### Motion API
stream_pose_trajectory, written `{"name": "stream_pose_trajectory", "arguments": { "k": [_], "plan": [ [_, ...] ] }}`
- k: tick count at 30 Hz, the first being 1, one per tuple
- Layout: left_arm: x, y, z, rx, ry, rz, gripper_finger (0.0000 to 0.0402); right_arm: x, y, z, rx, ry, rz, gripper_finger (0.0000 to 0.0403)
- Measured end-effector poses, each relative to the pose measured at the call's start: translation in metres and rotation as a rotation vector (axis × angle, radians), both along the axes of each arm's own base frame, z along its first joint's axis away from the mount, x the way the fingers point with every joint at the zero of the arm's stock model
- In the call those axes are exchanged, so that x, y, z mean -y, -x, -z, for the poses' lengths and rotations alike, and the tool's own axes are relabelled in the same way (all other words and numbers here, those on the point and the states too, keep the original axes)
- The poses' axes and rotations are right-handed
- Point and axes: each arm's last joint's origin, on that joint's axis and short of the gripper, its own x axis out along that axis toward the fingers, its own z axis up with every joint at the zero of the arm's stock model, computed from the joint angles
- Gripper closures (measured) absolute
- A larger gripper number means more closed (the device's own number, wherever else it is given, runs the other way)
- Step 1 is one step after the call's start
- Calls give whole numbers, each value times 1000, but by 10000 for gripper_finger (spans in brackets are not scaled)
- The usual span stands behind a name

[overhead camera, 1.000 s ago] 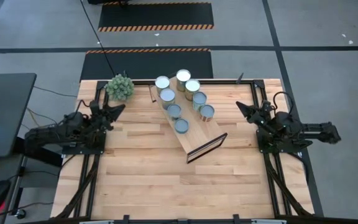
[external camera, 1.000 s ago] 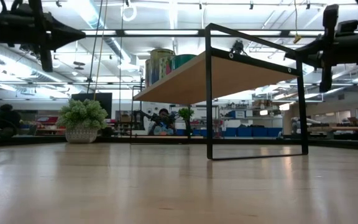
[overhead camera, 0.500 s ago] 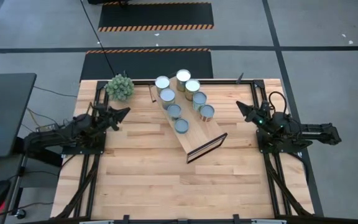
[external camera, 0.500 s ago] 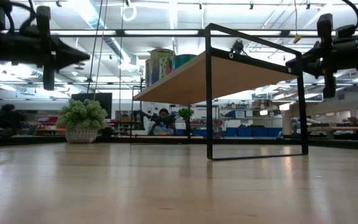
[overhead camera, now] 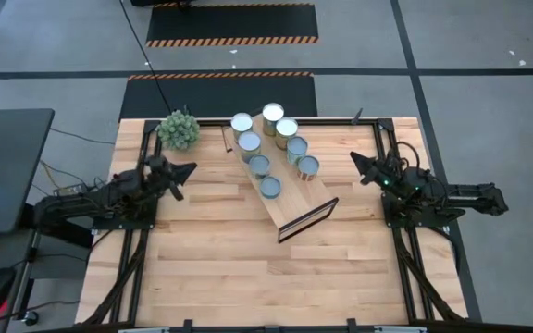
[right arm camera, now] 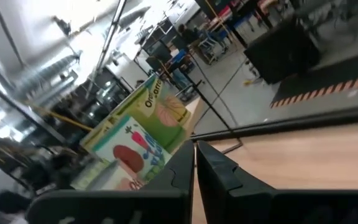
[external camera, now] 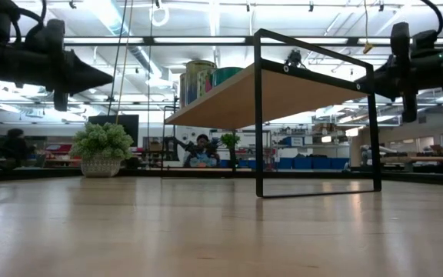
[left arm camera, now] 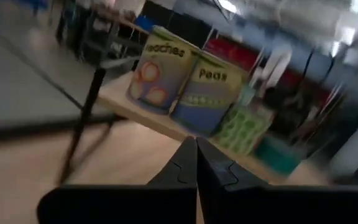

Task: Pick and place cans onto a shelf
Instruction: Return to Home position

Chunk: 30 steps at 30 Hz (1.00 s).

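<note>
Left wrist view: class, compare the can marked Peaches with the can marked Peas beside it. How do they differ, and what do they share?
The Peaches can pictures round orange-pink fruit; the Peas can pictures a green row of peas. The Peas can has a green-patterned can on its other side; the Peaches can has bare shelf there. Both stand upright, side by side on the shelf. The left gripper and right gripper, shut, hold neither.

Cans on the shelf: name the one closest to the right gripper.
The can ending the right-hand row, toward the shelf's dark frame; all others stand farther from the right gripper.
</note>
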Motion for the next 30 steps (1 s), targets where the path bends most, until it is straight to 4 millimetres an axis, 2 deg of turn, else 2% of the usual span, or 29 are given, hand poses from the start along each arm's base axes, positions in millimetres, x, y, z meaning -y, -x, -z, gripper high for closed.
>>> {"name": "stream_pose_trajectory", "arguments": {
  "k": [5,8,30],
  "plan": [
    [0,-2,2,-255,-380,-17,400,0,0,0,-78,90,9,379],
    [0,-2,2,-319,-490,-22,400,0,0,0,-85,99,10,379],
    [0,-2,1,-317,-511,-28,399,0,0,0,-87,101,10,378]
  ]
}}
